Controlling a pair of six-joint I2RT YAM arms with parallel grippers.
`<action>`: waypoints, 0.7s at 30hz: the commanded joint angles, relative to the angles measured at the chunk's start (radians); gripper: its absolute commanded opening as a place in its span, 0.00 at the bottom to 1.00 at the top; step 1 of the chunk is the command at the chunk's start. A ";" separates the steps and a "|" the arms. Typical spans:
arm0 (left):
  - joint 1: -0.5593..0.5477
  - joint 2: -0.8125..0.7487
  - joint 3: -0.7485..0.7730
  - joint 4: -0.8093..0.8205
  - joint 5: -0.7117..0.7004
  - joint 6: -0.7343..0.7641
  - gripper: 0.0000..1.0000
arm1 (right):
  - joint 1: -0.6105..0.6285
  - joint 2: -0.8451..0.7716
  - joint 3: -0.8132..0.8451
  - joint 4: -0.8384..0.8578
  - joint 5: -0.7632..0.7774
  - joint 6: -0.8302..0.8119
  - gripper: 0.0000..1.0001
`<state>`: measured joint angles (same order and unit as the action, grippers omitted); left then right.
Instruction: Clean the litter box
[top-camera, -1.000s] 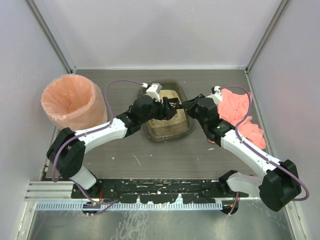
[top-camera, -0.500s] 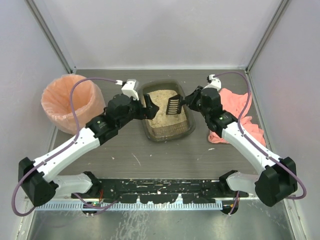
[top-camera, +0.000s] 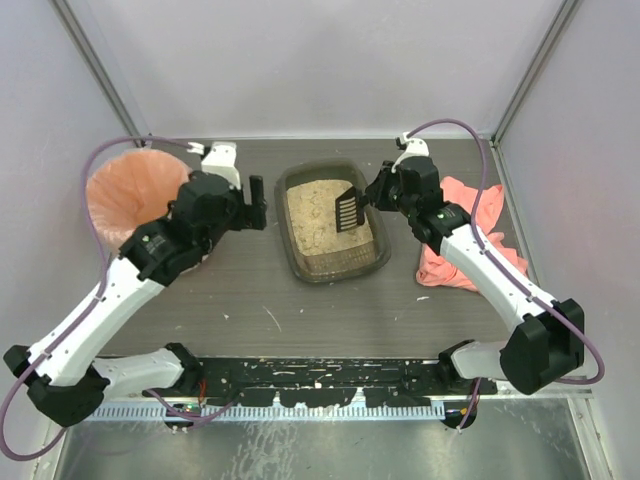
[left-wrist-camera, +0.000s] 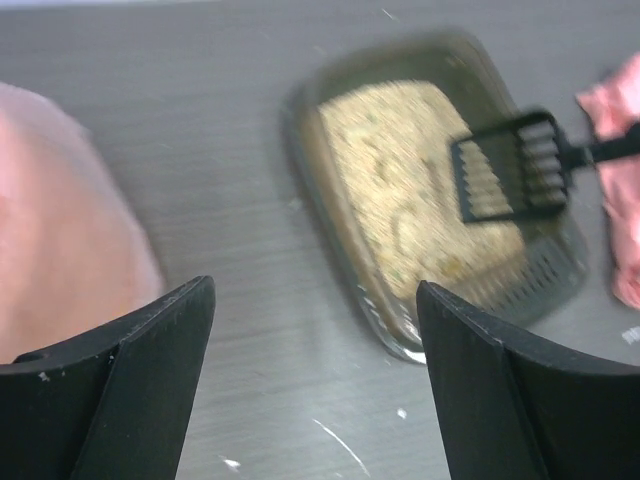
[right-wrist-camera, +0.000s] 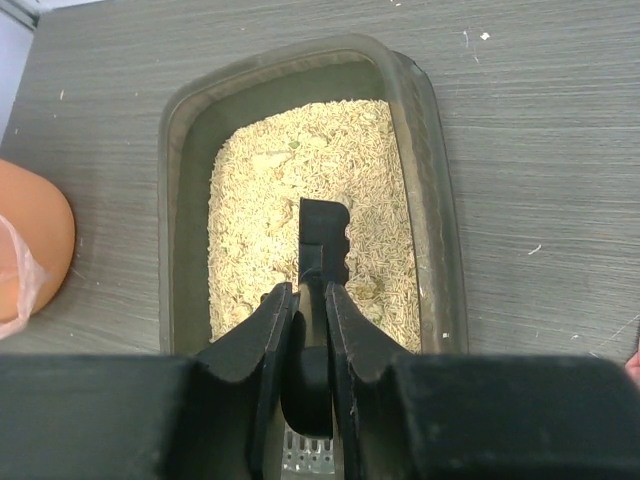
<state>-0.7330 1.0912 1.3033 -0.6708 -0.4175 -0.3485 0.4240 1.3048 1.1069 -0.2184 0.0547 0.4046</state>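
Observation:
The dark olive litter box (top-camera: 334, 271) with beige litter sits at the table's middle back. It also shows in the left wrist view (left-wrist-camera: 325, 215) and the right wrist view (right-wrist-camera: 178, 200). My right gripper (top-camera: 373, 196) (right-wrist-camera: 308, 292) is shut on the handle of a black slotted scoop (top-camera: 348, 208) (right-wrist-camera: 323, 240). It holds the scoop over the litter at the box's right side. The scoop also shows in the left wrist view (left-wrist-camera: 505, 178). My left gripper (top-camera: 256, 204) (left-wrist-camera: 310, 300) is open and empty, over the table just left of the box.
A round bin lined with a peach-pink bag (top-camera: 125, 195) (left-wrist-camera: 60, 240) stands at the back left, partly under my left arm. A pink cloth (top-camera: 482, 235) (left-wrist-camera: 622, 190) lies right of the box, under my right arm.
My left gripper has pulled back out of the litter box to the left, toward the bin. My right gripper has shifted slightly back with the scoop in it.

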 joint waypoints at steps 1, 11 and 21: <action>0.063 0.053 0.184 -0.140 -0.235 0.126 0.82 | 0.000 -0.036 0.017 0.002 -0.015 -0.049 0.01; 0.260 0.368 0.445 -0.293 -0.301 0.243 0.83 | -0.001 -0.055 0.025 -0.064 -0.013 -0.098 0.01; 0.409 0.432 0.453 -0.369 -0.211 0.201 0.74 | -0.001 -0.082 0.021 -0.071 -0.032 -0.092 0.01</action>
<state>-0.3717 1.5669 1.7241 -1.0168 -0.6601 -0.1364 0.4240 1.2835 1.1069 -0.3222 0.0315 0.3233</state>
